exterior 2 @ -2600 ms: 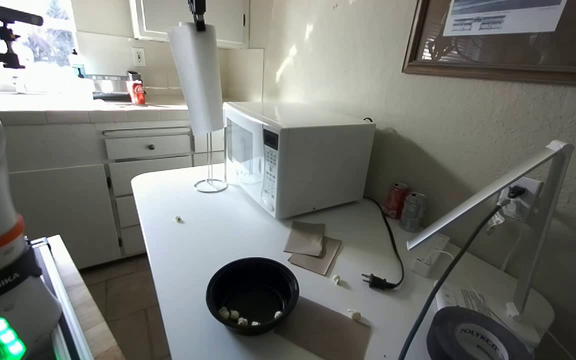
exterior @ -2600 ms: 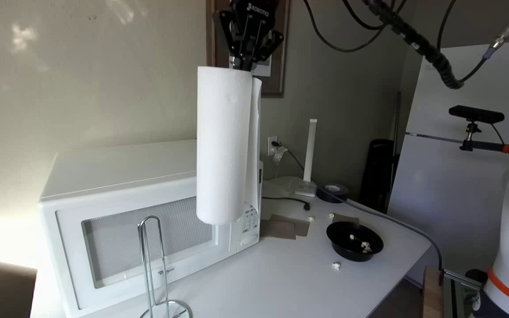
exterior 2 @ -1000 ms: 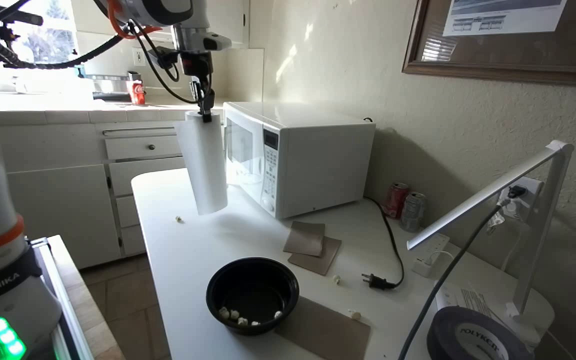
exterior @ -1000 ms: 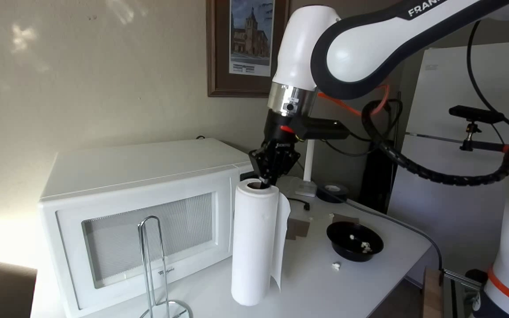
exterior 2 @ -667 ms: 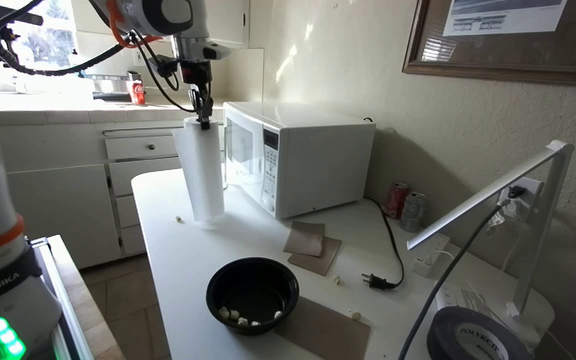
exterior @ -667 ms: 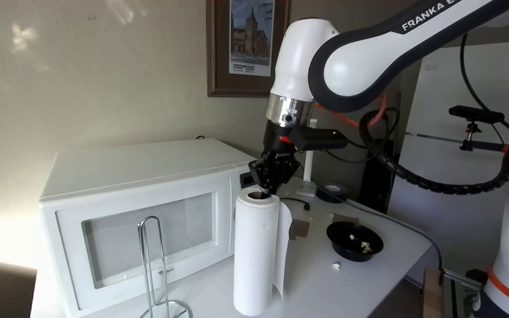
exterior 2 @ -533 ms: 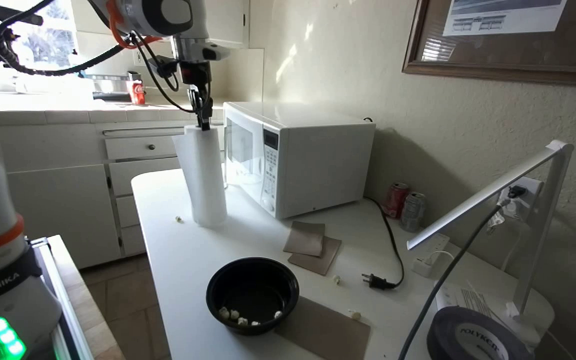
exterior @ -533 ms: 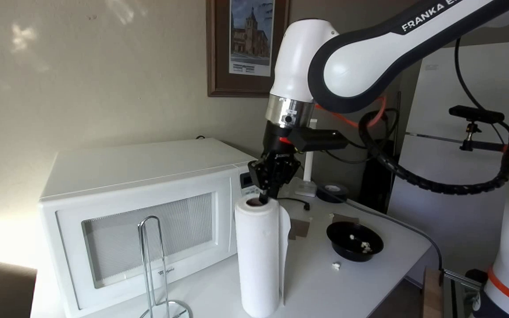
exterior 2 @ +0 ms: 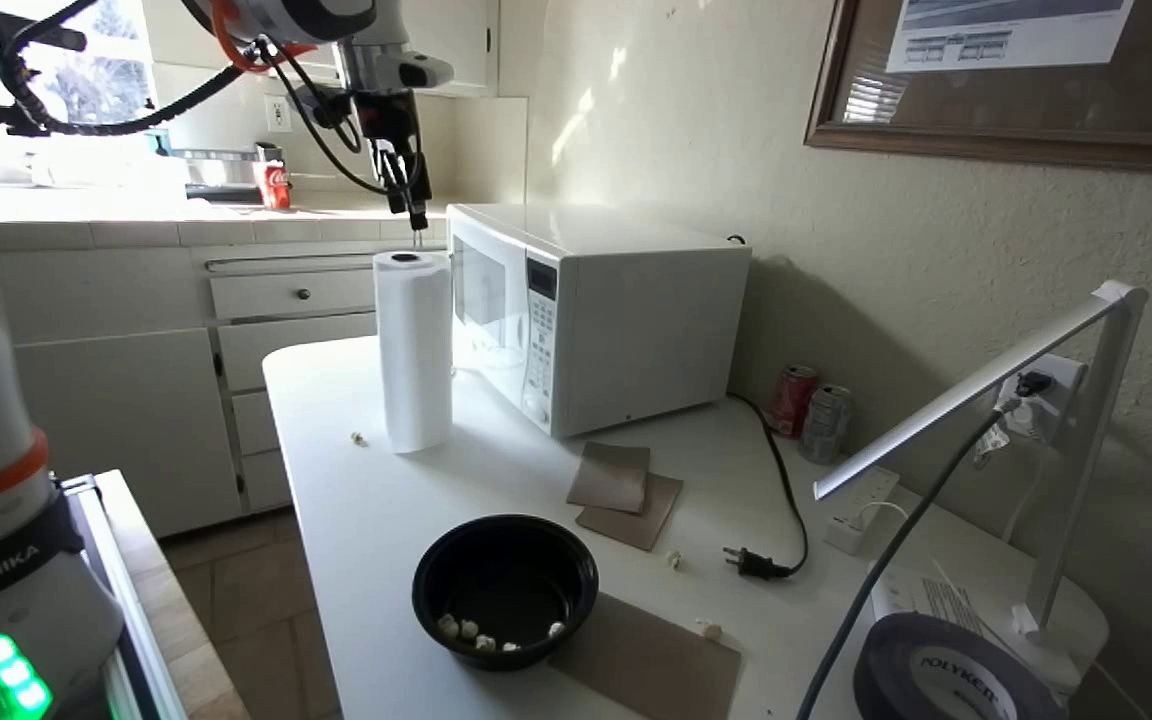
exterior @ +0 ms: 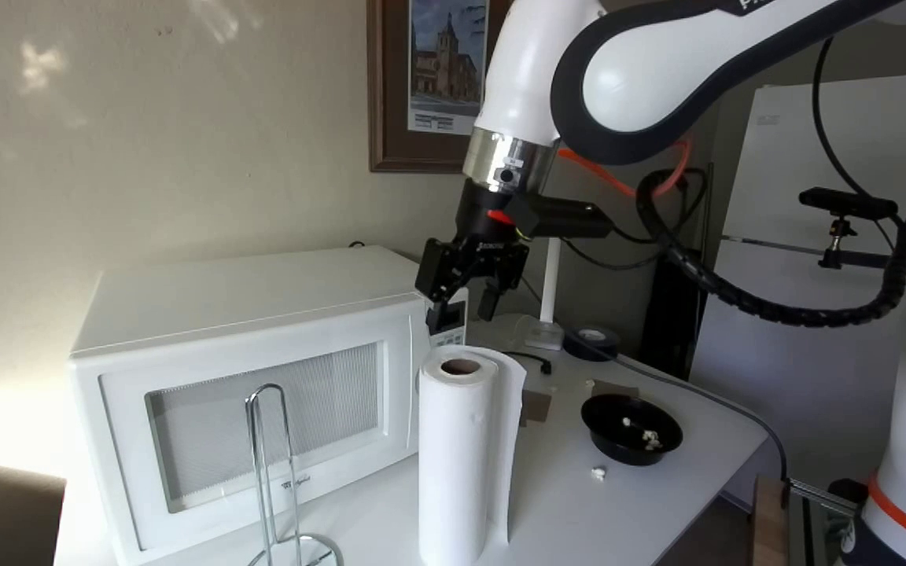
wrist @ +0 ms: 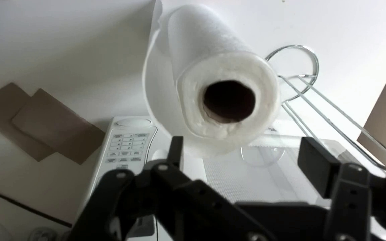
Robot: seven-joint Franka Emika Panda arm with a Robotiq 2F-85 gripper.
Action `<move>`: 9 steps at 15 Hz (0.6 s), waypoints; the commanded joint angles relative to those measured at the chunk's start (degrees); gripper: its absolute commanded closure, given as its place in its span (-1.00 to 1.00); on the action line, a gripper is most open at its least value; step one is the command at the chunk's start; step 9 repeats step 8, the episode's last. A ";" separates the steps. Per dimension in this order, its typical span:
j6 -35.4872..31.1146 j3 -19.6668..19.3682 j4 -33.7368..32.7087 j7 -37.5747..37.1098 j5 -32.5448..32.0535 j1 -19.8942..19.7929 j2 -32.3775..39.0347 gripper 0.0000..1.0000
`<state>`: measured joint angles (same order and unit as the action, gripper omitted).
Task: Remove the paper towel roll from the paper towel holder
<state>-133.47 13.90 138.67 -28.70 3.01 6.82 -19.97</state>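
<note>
In both exterior views my Robotiq gripper [exterior: 461,317] hangs above the paper towel roll [exterior 2: 414,350], upright on the table [exterior 2: 366,560]; the wrist view shows my fingers [wrist: 317,164] spread wide — clear of the roll beside the paper towel holder [wrist: 333,105].

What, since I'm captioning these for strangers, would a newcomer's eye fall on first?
Probably the tall white paper towel roll, standing upright on the table near the microwave. Just above it, the black gripper hangs open, not touching it. Next, perhaps, comes the shiny wire paper towel holder, standing bare in front of the microwave.
</note>
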 commanded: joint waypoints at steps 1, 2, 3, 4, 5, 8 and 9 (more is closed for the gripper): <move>4.45 0.39 -2.51 -0.18 0.72 0.23 -2.00 -1.00; 5.79 0.36 -3.26 0.05 0.78 0.25 -2.34 -1.00; 7.72 0.61 -4.05 -0.19 -0.02 -0.03 -2.65 -1.00; 4.44 0.41 -3.07 0.13 0.29 -0.21 -1.66 -1.00; 4.99 0.42 -3.54 0.13 0.29 -0.23 -1.94 -1.00; 4.96 0.40 -3.59 0.12 0.28 -0.30 -1.75 -1.00; 4.96 0.40 -3.59 0.12 0.28 -0.30 -1.75 -1.00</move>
